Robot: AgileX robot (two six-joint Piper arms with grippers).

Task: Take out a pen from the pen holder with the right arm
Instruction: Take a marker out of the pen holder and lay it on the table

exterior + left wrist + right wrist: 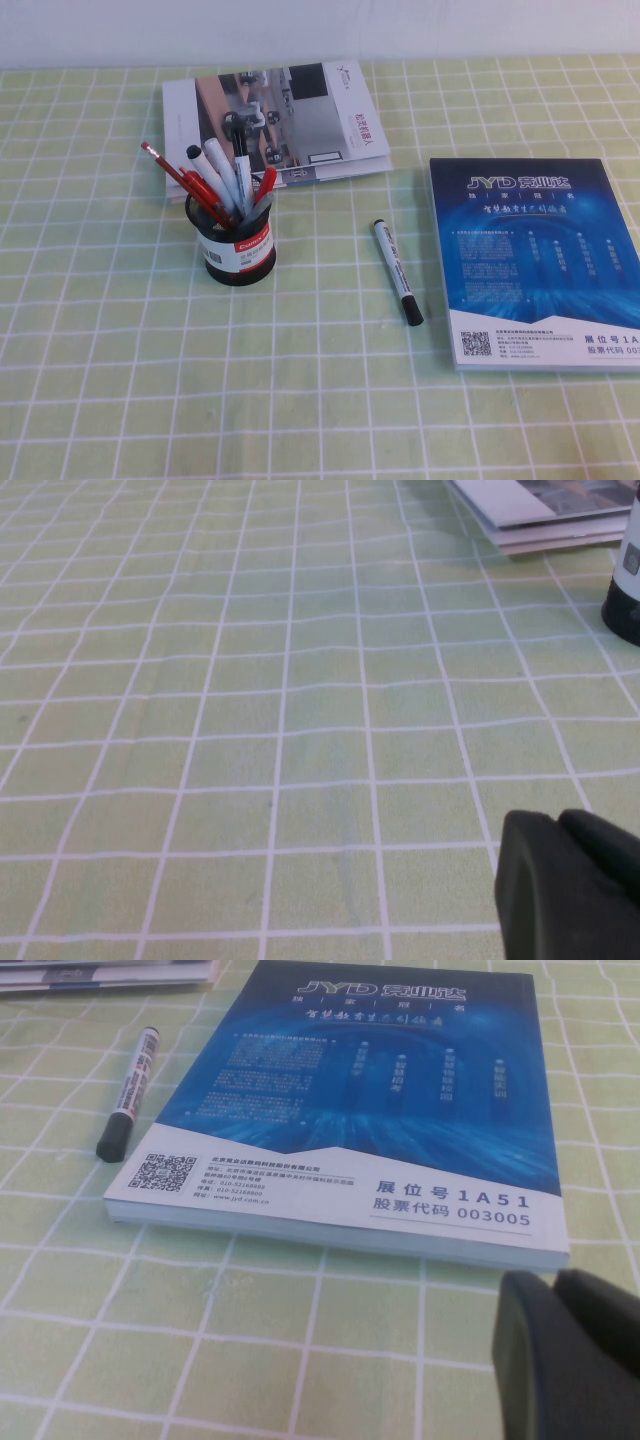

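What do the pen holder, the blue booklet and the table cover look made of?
Pen holder: black mesh or dark plastic; pens show through. Booklet: glossy-looking printed paper; stacked page edges. Cover: cloth or vinyl; wavy grid lines. Left pincer over bare cover, right pincer by the booklet: matte black, probably plastic.

Bright, even light, faint soft shadows; the right tool [556,1286] looms dark and blurred.

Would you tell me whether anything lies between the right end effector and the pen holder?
The blue booklet and a loose marker lie between the shut right end effector and the pen holder; the left end effector hovers over bare cloth.
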